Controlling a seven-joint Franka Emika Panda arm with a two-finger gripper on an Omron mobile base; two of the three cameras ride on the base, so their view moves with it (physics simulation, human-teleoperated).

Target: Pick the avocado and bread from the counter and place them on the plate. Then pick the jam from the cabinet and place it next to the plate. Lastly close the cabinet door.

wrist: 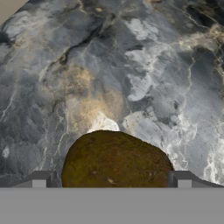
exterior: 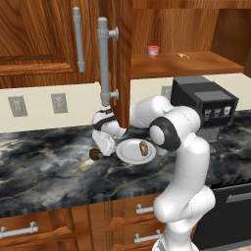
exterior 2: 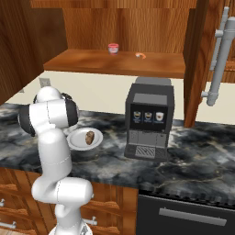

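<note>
The avocado (wrist: 116, 159), a dark olive-brown ball, lies on the marble counter (wrist: 153, 65) between the two fingertips (wrist: 41, 179) of my open gripper (wrist: 111, 180). From the left base it is a small ball (exterior: 94, 155) just left of the white plate (exterior: 128, 149), with the gripper (exterior: 99, 149) low over it. The bread (exterior: 144, 148) lies on the plate (exterior 2: 75, 142), where it shows as a brown lump (exterior 2: 90, 137). The jam (exterior: 153, 51) stands on the shelf of the open cabinet (exterior: 196, 63). The cabinet door (exterior: 123, 59) stands open, edge-on, above the gripper.
A black coffee machine (exterior: 203, 105) stands on the counter right of the plate. A small orange scrap (exterior: 183, 55) lies on the shelf beside the jam. The door's grey bar handle (exterior: 103, 61) hangs just above my hand. Dark counter stretches to the left (exterior: 49, 166).
</note>
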